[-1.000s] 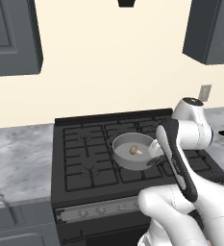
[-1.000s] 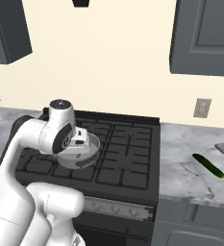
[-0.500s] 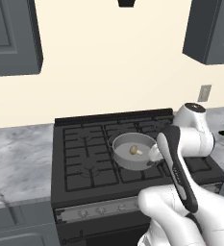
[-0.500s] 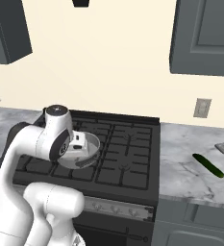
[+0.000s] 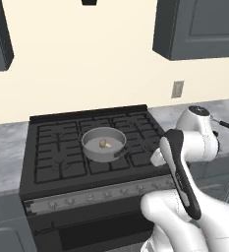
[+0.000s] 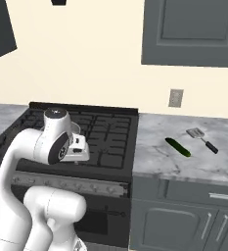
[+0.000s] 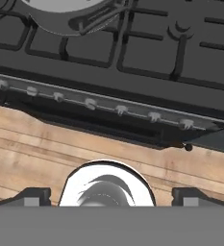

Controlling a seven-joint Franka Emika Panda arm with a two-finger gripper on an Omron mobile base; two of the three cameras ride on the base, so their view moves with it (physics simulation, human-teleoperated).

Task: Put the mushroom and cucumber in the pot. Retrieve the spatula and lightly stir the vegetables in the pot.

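Note:
The grey pot sits on the stove's middle burners with the beige mushroom inside it. On the marble counter right of the stove lie the dark green cucumber and, just beyond it, the spatula with its black handle pointing right. My gripper is open and holds nothing. It hovers over the stove's front edge, right of the pot and well left of the cucumber. The hand view catches the pot's rim at its top edge.
The black stove has raised grates and a row of knobs along its front. Wood floor lies below it. Grey wall cabinets hang above the counter, and an outlet is on the wall.
The whole picture has shifted left, so the base has driven right toward the counter. My hand has drawn back from the pot to the stove's front edge, still open.

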